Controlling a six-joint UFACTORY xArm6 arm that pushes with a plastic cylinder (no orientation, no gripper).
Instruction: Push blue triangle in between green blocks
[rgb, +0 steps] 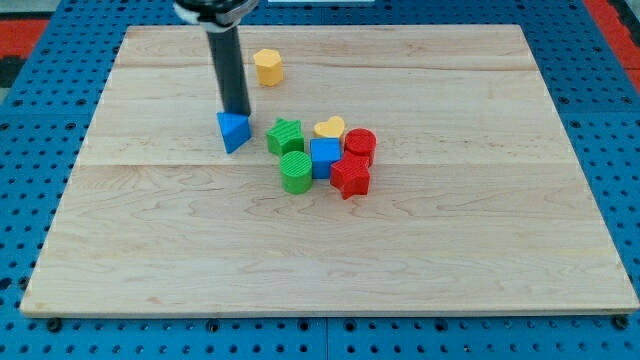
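Observation:
The blue triangle (233, 131) lies on the wooden board left of the cluster. My tip (236, 111) rests at the triangle's top edge, touching or almost touching it. A green star-shaped block (285, 136) sits just right of the triangle. A green cylinder (296, 171) sits below the star, with a small gap between the two green blocks.
A blue cube (325, 157), a yellow heart (330, 128), a red cylinder (360, 145) and a red star-shaped block (350, 177) crowd right of the green blocks. A yellow hexagon (267, 66) sits near the view's top. The wooden board (150, 250) lies on blue pegboard.

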